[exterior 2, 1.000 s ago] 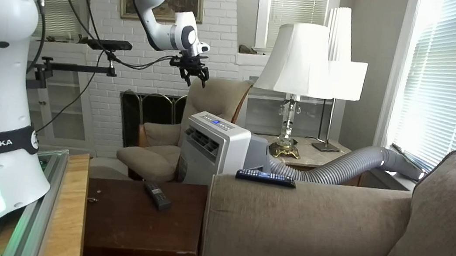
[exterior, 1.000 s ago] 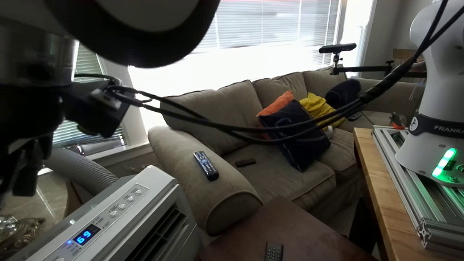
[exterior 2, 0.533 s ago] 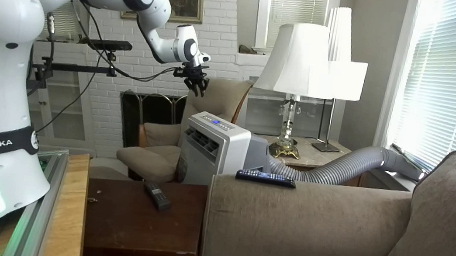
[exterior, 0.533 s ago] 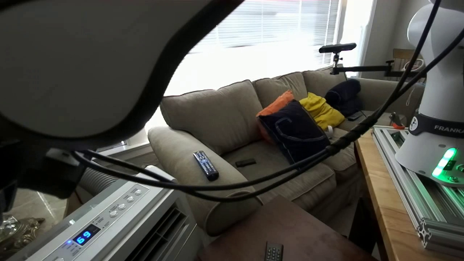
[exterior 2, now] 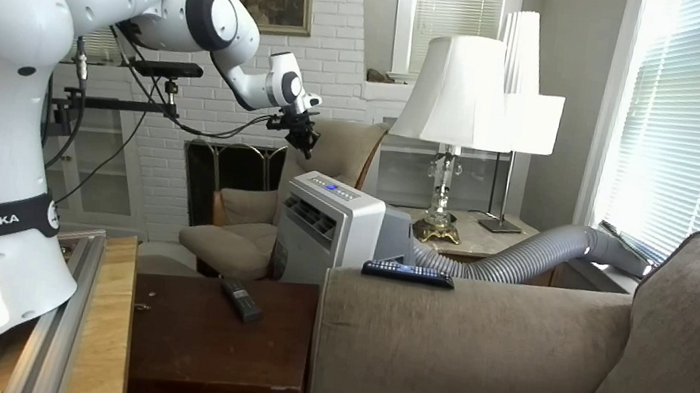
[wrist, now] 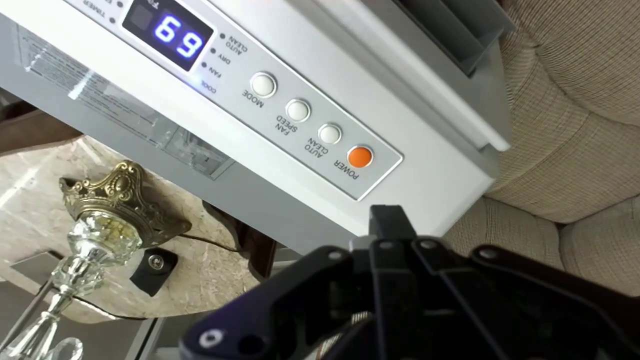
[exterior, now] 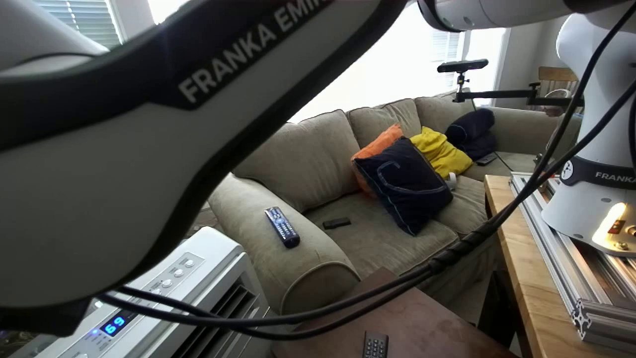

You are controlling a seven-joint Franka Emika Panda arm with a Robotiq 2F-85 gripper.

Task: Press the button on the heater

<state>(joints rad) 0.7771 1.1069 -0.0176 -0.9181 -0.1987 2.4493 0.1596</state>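
Observation:
The air conditioner (exterior 2: 309, 252) is a white-grey box with front slats, seen in both exterior views. Its sloped control strip fills much of the wrist view, with a lit blue display (wrist: 170, 32) reading 69. Along that strip run three white buttons, such as the one marked MODE (wrist: 263, 85), and an orange POWER button (wrist: 360, 157) at the end. My gripper (wrist: 391, 217) is shut with nothing between its fingers. In the wrist view its tips lie just past the POWER end of the panel. An exterior view has the gripper (exterior 2: 308, 152) above the air conditioner's top, apart from it.
A beige sofa armrest (exterior 2: 474, 334) carrying a remote (exterior 2: 407, 273) stands beside the air conditioner. A lamp (exterior 2: 454, 95) on a side table and a grey hose (exterior 2: 504, 261) are behind it. Arm cables (exterior: 308, 315) hang across an exterior view. A dark wooden chest (exterior 2: 215, 348) stands in front.
The arm has come lower, bringing the gripper down closer to the air conditioner's top. Its fingers have gone from apart to shut. The base light has turned from green to yellowish white.

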